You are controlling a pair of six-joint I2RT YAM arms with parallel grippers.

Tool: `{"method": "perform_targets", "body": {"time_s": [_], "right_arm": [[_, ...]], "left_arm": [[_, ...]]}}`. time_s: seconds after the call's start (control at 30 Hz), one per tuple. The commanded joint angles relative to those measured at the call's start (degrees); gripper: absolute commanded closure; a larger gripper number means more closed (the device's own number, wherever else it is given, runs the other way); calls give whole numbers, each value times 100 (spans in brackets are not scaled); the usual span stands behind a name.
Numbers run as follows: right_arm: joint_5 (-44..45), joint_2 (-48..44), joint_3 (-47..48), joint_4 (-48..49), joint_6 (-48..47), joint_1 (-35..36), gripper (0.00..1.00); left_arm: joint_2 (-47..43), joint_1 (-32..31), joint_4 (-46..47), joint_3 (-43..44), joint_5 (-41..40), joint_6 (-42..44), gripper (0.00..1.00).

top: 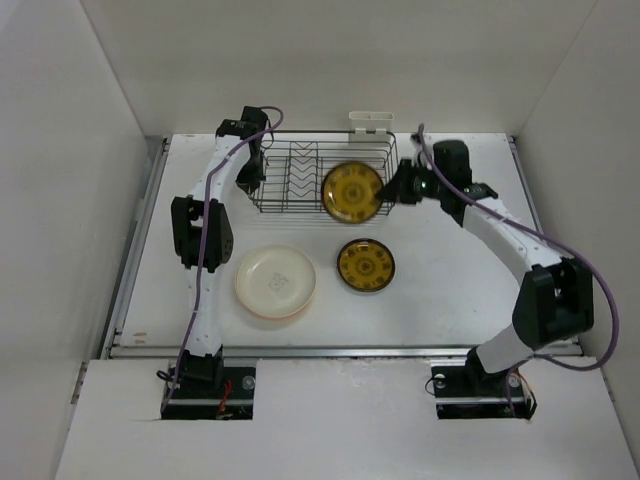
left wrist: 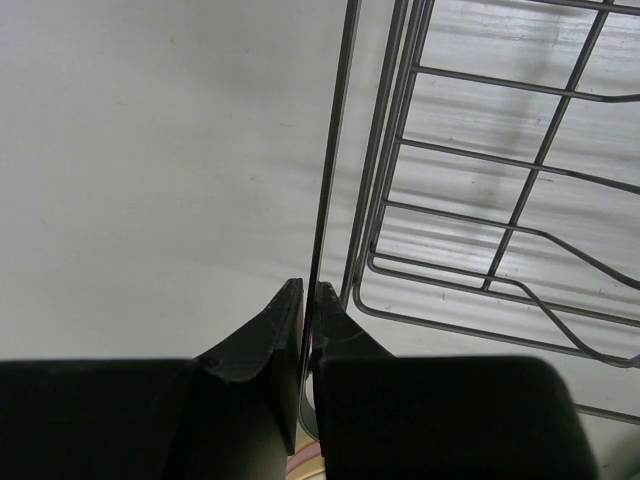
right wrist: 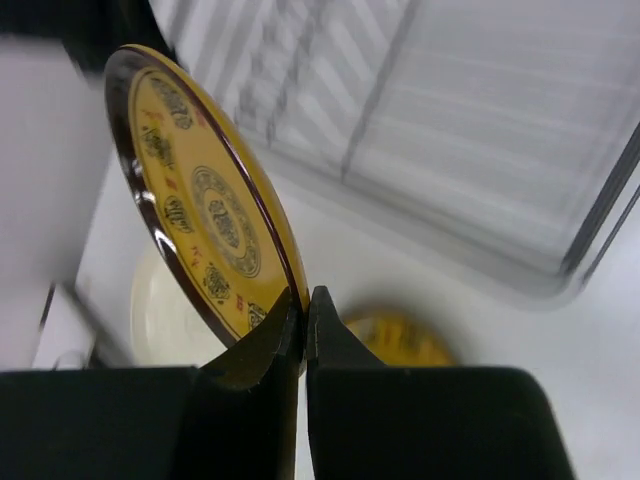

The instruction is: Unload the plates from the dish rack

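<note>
The black wire dish rack (top: 300,178) stands at the back of the table. My left gripper (top: 250,172) is shut on the wire of its left rim (left wrist: 330,150); in the left wrist view the gripper (left wrist: 308,290) pinches that thin wire. My right gripper (top: 392,190) is shut on the right rim of a dark brown-and-yellow patterned plate (top: 352,192) and holds it tilted over the rack's front right corner. In the right wrist view the gripper (right wrist: 303,295) clamps that plate's (right wrist: 200,190) lower rim. No other plate shows in the rack.
A smaller brown-and-yellow plate (top: 365,264) and a cream plate (top: 276,282) lie on the table in front of the rack; both show blurred in the right wrist view, the patterned one (right wrist: 405,340) and the cream one (right wrist: 165,315). A white clip piece (top: 372,122) sits on the rack's back edge.
</note>
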Motion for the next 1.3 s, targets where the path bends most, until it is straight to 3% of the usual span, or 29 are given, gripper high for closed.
{"method": "perform_targets", "body": {"time_s": [0.0,0.13,0.23,0.33,0.5,0.57,0.63,0.8,0.9,1.07,1.27], "right_arm": [[-881,-952,-1161,-995,-9,152,100],[-167,-1763,-2376,-1118,298,152,100],[-238,-1518,-2860,-889,439,152,100],[-18,-1001,-2931,-609,492,152,100],[218,-314,-2695,-440,431,152,38],[692,-470,-2537,-748,431,152,32],[1375,-838,-2484,-1072,615,152,17],[2678,-2339,-2062,-1855,756,152,2],[3294,-2965,-1598,-2137,809,152,0],[4251,-3205,-858,-2830,878,152,0],[7212,-3536,-189,-3833,1336,38,0]], "left_arm": [[11,35,-208,84,79,-491,100],[11,35,-208,84,-105,-367,100],[-41,35,-208,84,-106,-254,97],[-103,35,-208,84,-53,-192,86],[-323,-18,-156,31,-53,-78,69],[-507,-18,-103,31,-53,-7,60],[-673,-18,-103,-22,-114,63,49],[-1104,-18,-103,-127,-228,273,28],[-1377,-18,-103,-232,-456,432,25],[-1728,-18,-156,-294,-1009,564,23],[-2431,139,-33,-777,-2388,662,16]]}}
